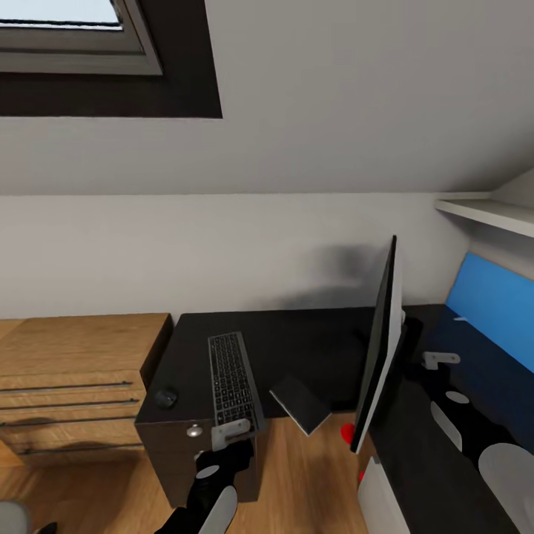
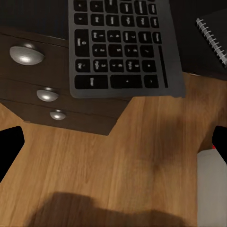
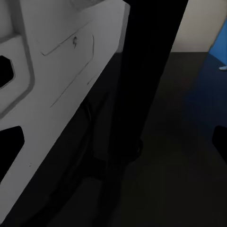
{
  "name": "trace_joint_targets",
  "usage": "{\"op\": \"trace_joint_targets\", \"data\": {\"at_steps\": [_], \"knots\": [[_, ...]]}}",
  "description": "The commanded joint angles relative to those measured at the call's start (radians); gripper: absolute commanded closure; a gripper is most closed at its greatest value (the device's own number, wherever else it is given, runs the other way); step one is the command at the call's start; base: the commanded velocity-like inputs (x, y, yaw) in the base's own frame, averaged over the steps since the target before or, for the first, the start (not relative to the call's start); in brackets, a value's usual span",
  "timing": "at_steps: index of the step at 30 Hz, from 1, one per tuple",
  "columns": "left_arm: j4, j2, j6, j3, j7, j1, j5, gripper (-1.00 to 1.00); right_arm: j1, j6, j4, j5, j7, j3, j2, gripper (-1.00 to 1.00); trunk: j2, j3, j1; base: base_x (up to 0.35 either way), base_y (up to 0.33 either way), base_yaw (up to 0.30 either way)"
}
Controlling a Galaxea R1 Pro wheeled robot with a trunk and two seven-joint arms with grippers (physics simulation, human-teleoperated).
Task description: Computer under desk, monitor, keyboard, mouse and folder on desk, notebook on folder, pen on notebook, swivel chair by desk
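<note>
1. From the head view we look down on the desk (image 1: 311, 348), a matte black L-shaped top with a smooth blue back panel (image 1: 493, 311) on the right. The keyboard (image 1: 234, 382), a slim grey slab with dark keys, lies lengthwise on the left wing, its near end at the desk's front edge. The mouse (image 1: 165, 398), small, dark and rounded, sits apart to its left near the corner. A dark flat notebook (image 1: 300, 404) lies tilted, partly overhanging the front edge. The monitor (image 1: 380, 356) stands edge-on, thin, black in front and silver-grey behind, with a red dot (image 1: 346, 433) at its lower corner. A pale grey box, seemingly the computer (image 1: 382, 500), shows below it over the wood floor (image 1: 304, 482). Our left gripper (image 1: 231, 432) hovers at the keyboard's near end; the right gripper (image 1: 440, 359) is over the desk behind the monitor. A light wooden counter (image 1: 74, 378) with bar handles stands at left.

2. Through the left wrist view, the keyboard (image 2: 123, 47) overhangs dark drawers with round silver knobs (image 2: 26, 53); the notebook (image 2: 215, 33) shows a wire spiral. The fingers (image 2: 9, 146) stand wide apart, holding nothing, above grained planks.

3. Through the right wrist view, the monitor's (image 3: 61, 94) moulded grey back and black stand (image 3: 146, 71) rise from the glossy desk (image 3: 179, 179). Two dark fingertips show at the edges, wide apart; the gripper is open.
</note>
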Motion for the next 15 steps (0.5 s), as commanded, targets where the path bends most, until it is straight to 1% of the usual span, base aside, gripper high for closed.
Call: {"op": "trace_joint_targets", "data": {"at_steps": [1, 9, 15], "knots": [[-0.001, 0.0, 0.003, -0.002, 0.007, -0.001, 0.006, -1.0, -0.001, -0.005, 0.001, -0.01, -0.002, 0.008, -0.001, -1.0, -0.002, -0.002, 0.001, 0.083, 0.0, 0.0], [-0.003, 0.0, 0.001, -0.004, 0.008, -0.001, 0.006, -1.0, -0.002, -0.008, 0.002, -0.01, -0.002, 0.008, -0.001, -1.0, -0.002, -0.002, 0.001, 0.03, -0.004, 0.0], [-0.003, 0.0, -0.001, -0.005, 0.006, -0.001, 0.006, -1.0, -0.001, -0.023, 0.003, -0.01, -0.002, 0.008, -0.001, -1.0, -0.002, -0.002, 0.001, 0.146, -0.128, 0.0]]}}
